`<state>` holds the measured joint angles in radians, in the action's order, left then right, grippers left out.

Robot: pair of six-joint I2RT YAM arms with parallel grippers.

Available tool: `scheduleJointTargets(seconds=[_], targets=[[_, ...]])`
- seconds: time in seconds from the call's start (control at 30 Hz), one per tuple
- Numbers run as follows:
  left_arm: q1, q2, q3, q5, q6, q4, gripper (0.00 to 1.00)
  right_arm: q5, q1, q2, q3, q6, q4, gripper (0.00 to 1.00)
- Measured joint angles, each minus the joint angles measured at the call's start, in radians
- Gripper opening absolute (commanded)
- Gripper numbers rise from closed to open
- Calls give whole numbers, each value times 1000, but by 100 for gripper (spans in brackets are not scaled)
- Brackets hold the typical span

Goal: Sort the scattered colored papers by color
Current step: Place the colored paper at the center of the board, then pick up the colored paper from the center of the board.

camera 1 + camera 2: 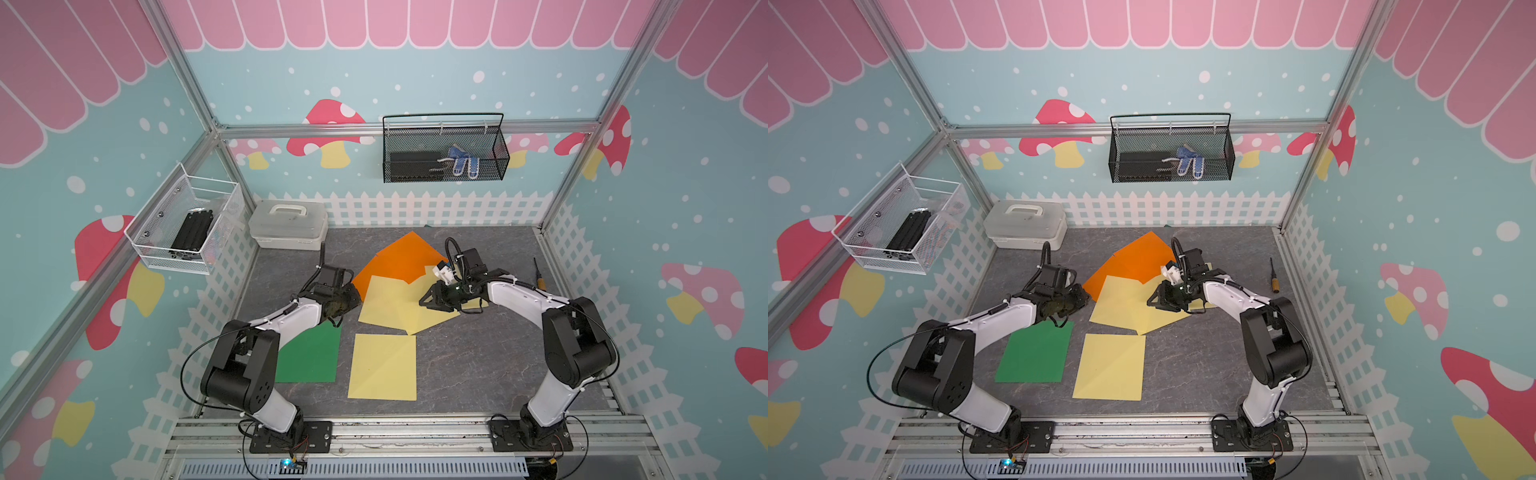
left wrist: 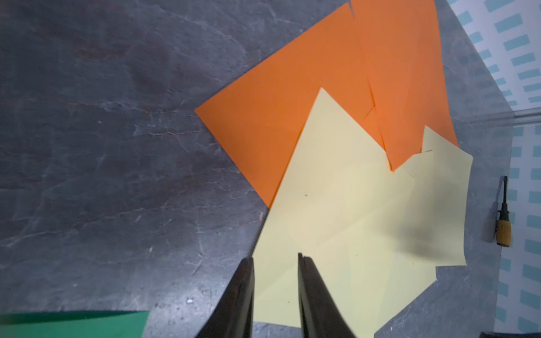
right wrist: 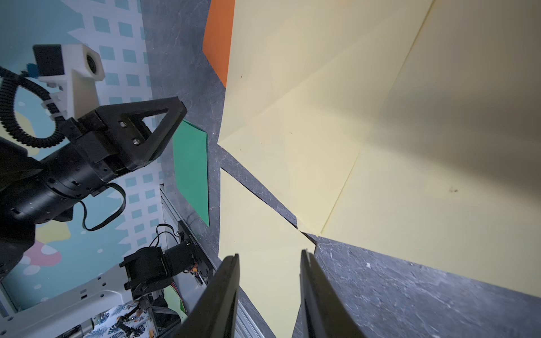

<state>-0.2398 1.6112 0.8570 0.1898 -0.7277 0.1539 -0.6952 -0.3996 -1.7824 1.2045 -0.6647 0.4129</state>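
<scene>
Of the colored papers, a dark green sheet (image 1: 309, 357) lies flat at the front left, partly under my left arm. A single pale yellow sheet (image 1: 382, 368) lies beside it. Overlapping yellow sheets (image 1: 392, 305) sit mid-table, partly covering the orange sheets (image 1: 399, 259) behind them. My left gripper (image 1: 351, 297) hovers at the left edge of the yellow pile (image 2: 351, 204). It is open (image 2: 275, 257) with nothing between its fingers. My right gripper (image 1: 426, 297) is above the yellow pile's right part, open (image 3: 270, 254) and empty, with yellow paper (image 3: 351, 117) below it.
A screwdriver (image 1: 539, 276) lies by the right wall. A clear plastic box (image 1: 289, 224) stands at the back left. A white wire basket (image 1: 187, 224) hangs on the left wall and a black mesh basket (image 1: 444, 149) on the back wall.
</scene>
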Motion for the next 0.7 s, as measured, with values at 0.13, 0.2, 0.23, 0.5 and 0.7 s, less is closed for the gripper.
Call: scheduleJointTargets(seconds=[0.13, 0.2, 0.23, 0.5, 0.7], targets=[[58, 60, 3, 84, 0, -41, 39, 35, -28, -105, 138, 35, 37, 31], [66, 85, 15, 118, 4, -44, 40, 47, -35, -162, 192, 48, 49, 31], [67, 100, 25, 135, 8, -46, 40, 54, -36, -194, 217, 55, 56, 31], [68, 173, 69, 201, 37, -46, 41, 121, -41, -376, 341, 104, 156, 30], [68, 211, 105, 224, 55, -42, 41, 158, -46, -400, 392, 127, 202, 30]])
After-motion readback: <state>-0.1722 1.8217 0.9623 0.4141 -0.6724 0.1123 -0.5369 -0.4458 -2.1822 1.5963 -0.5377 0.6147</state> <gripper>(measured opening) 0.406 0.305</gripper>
